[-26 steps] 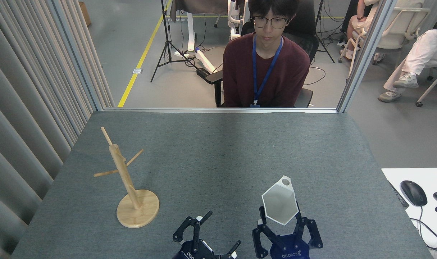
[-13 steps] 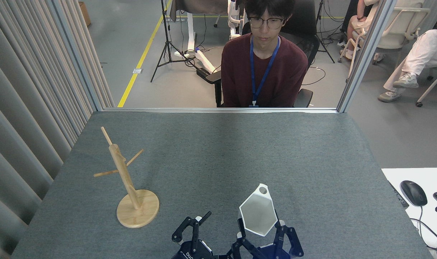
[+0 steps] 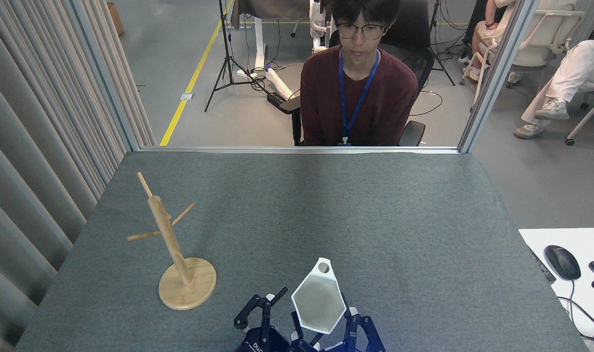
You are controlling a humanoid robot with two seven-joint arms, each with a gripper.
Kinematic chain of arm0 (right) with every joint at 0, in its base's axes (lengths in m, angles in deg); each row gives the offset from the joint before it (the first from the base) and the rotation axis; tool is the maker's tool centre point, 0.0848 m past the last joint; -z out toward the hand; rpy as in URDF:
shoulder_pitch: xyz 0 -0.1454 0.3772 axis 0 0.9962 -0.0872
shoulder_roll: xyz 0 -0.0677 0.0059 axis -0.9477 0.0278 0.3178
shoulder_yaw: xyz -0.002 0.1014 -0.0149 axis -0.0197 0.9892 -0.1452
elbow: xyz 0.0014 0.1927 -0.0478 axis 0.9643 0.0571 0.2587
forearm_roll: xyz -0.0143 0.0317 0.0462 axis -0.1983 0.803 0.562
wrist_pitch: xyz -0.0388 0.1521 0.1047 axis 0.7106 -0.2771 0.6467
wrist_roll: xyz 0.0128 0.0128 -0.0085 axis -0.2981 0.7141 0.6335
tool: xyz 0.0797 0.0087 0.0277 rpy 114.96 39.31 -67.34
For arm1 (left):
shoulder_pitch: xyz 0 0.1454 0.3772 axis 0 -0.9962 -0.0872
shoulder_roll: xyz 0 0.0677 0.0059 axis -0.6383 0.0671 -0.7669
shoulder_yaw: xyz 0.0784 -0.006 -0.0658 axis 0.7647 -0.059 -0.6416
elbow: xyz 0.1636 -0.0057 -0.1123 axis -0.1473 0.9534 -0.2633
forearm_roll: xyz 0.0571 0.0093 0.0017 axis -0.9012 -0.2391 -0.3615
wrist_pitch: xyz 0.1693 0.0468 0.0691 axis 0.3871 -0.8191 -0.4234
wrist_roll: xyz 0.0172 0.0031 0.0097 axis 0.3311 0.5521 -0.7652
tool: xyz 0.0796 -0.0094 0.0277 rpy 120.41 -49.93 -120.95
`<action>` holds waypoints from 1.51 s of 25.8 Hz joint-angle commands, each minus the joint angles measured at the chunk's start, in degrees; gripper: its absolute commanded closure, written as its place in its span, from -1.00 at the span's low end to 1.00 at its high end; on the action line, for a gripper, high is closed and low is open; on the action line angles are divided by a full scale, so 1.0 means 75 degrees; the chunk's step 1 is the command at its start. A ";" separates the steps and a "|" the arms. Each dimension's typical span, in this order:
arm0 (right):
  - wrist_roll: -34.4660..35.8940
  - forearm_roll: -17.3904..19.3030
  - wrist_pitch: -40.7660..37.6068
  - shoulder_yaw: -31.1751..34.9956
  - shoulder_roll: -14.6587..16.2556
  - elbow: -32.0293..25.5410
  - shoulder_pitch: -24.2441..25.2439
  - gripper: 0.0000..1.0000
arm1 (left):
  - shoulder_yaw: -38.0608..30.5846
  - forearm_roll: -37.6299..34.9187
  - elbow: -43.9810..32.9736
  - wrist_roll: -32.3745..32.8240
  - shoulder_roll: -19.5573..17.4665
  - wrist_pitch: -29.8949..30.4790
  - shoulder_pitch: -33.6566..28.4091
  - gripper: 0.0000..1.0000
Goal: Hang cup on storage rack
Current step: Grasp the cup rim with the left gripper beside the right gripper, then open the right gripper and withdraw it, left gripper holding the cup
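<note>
The white faceted cup hangs near the table's front edge, its hexagonal mouth facing me and its pierced tab handle pointing away. My right gripper is shut on the cup from below, a dark finger on each side. Just to the left, my left gripper stands open with nothing in it, partly hidden by the cup. The wooden storage rack stands upright at the left on its round base, its thin pegs bare, well left of the cup.
A grey felt table carries everything. A person sits just beyond its far edge. A curtain lines the left side. On the right, a white desk holds a mouse.
My right gripper has carried the cup leftward and nearer to me, bringing it beside the left gripper. The left gripper and the rack have stayed put.
</note>
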 commanded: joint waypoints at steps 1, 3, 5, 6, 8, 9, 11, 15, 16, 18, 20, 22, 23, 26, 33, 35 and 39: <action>0.0077 -0.0144 0.0061 -0.0210 0.0021 0.0003 0.0078 -0.01 | 0.0000 0.0012 0.0002 0.0001 -0.0010 -0.0001 0.0000 -1.00; 0.0100 -0.0156 0.0061 -0.0233 0.0033 0.0015 0.0090 -0.01 | 0.0000 0.0012 0.0002 -0.0010 -0.0010 -0.0001 0.0000 -1.00; 0.0112 -0.0156 0.0061 -0.0292 0.0057 0.0015 0.0136 -0.01 | 0.0000 0.0012 0.0002 -0.0022 -0.0022 -0.0001 0.0000 -1.00; 0.0123 -0.0156 0.0061 -0.0292 0.0057 0.0039 0.0172 -0.01 | 0.0000 0.0012 0.0002 -0.0022 -0.0022 -0.0001 0.0000 -1.00; 0.0135 -0.0156 0.0061 -0.0292 0.0068 0.0062 0.0207 -0.01 | 0.0000 0.0012 0.0002 -0.0022 -0.0010 0.0011 0.0012 -1.00; 0.0135 -0.0156 0.0061 -0.0292 0.0068 0.0097 0.0207 -0.01 | -0.0011 0.0024 -0.0009 -0.0022 -0.0010 0.0011 0.0012 -1.00; 0.0135 -0.0167 0.0061 -0.0292 0.0068 0.0121 0.0207 -0.01 | -0.0011 0.0024 -0.0021 -0.0022 -0.0010 0.0011 0.0012 -1.00; 0.0135 -0.0167 0.0061 -0.0315 0.0068 0.0121 0.0207 -0.02 | -0.0011 0.0012 -0.0056 -0.0057 -0.0010 0.0011 0.0023 -0.69; 0.0135 -0.0167 0.0061 -0.0315 0.0068 0.0121 0.0207 -0.04 | -0.0011 0.0012 -0.0068 -0.0069 0.0025 -0.0001 0.0023 -0.24; 0.0135 -0.0167 0.0061 -0.0303 0.0068 0.0132 0.0207 -0.24 | -0.0023 0.0012 -0.0115 -0.0069 0.0013 -0.0001 0.0035 0.37; 0.0135 -0.0167 0.0061 -0.0304 0.0068 0.0132 0.0207 -0.47 | -0.0011 0.0012 -0.0232 -0.0034 -0.0045 0.0023 0.0070 0.63; 0.0170 -0.0167 0.0061 -0.0303 0.0068 0.0132 0.0207 -0.48 | -0.0011 0.0024 -0.0302 0.0013 -0.0034 0.0023 0.0070 0.70; 0.0182 -0.0167 0.0061 -0.0303 0.0068 0.0132 0.0207 -0.51 | -0.0011 0.0024 -0.0302 0.0013 -0.0022 0.0023 0.0070 0.70; 0.0194 -0.0144 0.0073 -0.0268 0.0068 0.0050 0.0207 -0.97 | -0.0011 0.0024 -0.0302 0.0013 -0.0034 0.0011 0.0082 0.69; 0.0241 -0.0085 -0.0149 -0.0608 0.0150 -0.0688 0.0300 -0.98 | -0.0011 0.0024 -0.0302 0.0013 -0.0022 0.0011 0.0094 0.67; 0.0288 -0.0062 -0.0196 -0.0714 0.0162 -0.0911 0.0324 -0.98 | -0.0011 0.0012 -0.0291 0.0013 -0.0022 -0.0001 0.0129 0.67; 0.0569 0.0559 0.0003 -0.0596 0.0103 -0.0911 0.0300 -0.98 | -0.0011 0.0012 -0.0279 0.0013 -0.0034 -0.0001 0.0141 0.66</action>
